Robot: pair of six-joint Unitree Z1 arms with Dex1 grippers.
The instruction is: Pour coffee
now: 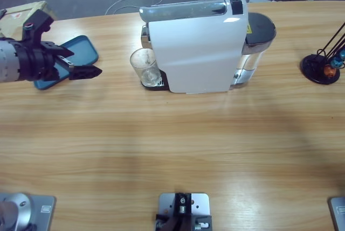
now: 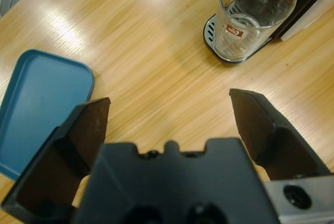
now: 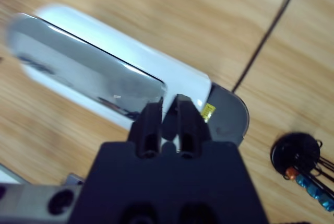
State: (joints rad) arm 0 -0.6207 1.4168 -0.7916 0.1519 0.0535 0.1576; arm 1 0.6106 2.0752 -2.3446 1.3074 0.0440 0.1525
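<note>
Bright light falls from above on the wooden desk [image 1: 172, 150], and the high view is sharp. Soft, faint shadows lie on the wood in front of the white coffee machine [image 1: 197, 48], whose top shines. In the left wrist view, white streaks of glare cross the wood. The right wrist view is blurry; the machine looks smeared there.

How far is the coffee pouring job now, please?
Done: the glass tumbler stands on the drip tray of the white coffee machine. It looks nearly empty; any coffee is too thin to judge. In hand: the left gripper, open, faces the tumbler and holds nothing. The right gripper is shut above the machine. Left: grasping and pouring.
</note>
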